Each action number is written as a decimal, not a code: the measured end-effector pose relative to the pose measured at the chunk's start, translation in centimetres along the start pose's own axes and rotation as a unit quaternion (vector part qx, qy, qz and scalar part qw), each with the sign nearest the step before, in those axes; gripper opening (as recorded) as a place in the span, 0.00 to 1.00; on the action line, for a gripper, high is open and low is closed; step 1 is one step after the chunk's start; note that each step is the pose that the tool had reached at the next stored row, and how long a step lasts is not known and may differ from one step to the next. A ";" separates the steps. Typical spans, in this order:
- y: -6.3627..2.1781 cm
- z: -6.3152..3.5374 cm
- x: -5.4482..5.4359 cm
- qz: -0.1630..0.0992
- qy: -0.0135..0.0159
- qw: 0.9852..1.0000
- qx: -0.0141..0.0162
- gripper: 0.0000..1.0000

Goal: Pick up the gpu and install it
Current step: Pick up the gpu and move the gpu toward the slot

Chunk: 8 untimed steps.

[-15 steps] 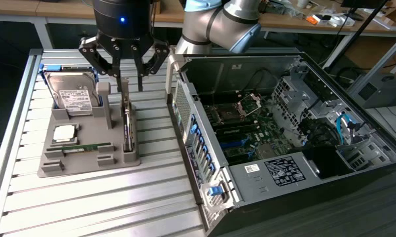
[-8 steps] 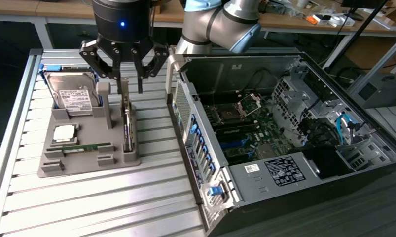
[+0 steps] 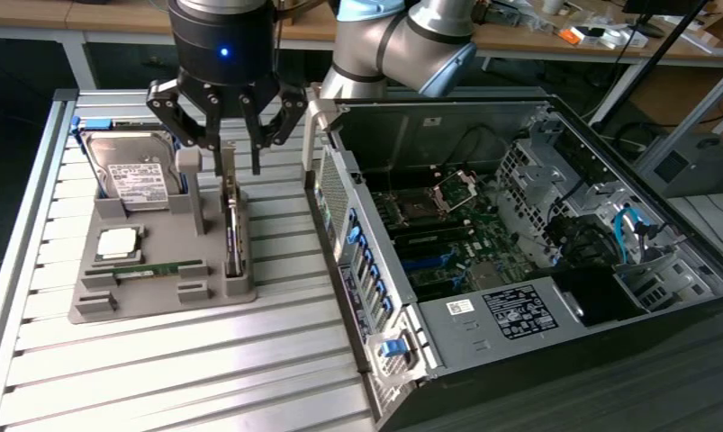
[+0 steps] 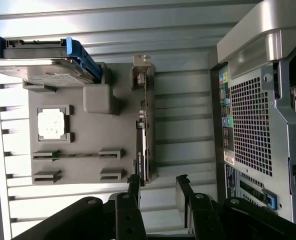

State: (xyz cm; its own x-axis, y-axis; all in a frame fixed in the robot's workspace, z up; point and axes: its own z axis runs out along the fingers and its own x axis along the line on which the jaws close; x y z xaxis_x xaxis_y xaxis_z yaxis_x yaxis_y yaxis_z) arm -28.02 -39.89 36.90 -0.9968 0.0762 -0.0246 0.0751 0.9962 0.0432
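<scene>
Black jaws of the gripper (image 4: 158, 182) are standing spread apart and holding nothing, with 1 fingertip (image 4: 134, 184) sitting close over the end of the thin dark gpu (image 4: 144, 137). The gpu is standing on its long edge in a slot along the side of the grey plastic parts tray (image 4: 88, 137) that faces the open black-and-silver computer case (image 4: 258, 125), with its silver bracket at the far end. In the exterior view the gripper (image 3: 236, 166) is hanging directly above the gpu (image 3: 232, 225); whether it is touching the card cannot be told. Sharing the tray (image 3: 157, 301) are a silver hard drive (image 3: 139, 175) with a white label, a square silver processor (image 3: 119, 240) and 1 narrow green RAM stick (image 3: 157, 267). The tray is resting on the ribbed aluminium table (image 3: 157, 378), just beside the case (image 3: 518, 270). A white label (image 3: 518, 309) inside the case is carrying print too small to read.
</scene>
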 end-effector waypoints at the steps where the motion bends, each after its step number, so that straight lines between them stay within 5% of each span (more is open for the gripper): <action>1: 0.00 0.05 0.0 0.000 0.000 1.000 0.000 0.42; 8: -0.02 0.39 0.0 0.000 0.000 1.000 0.000 0.42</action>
State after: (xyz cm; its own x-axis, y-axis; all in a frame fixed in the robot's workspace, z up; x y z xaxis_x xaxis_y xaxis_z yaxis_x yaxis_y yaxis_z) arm -28.03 -39.89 36.51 -0.9968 0.0762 -0.0245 0.0751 0.9962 0.0431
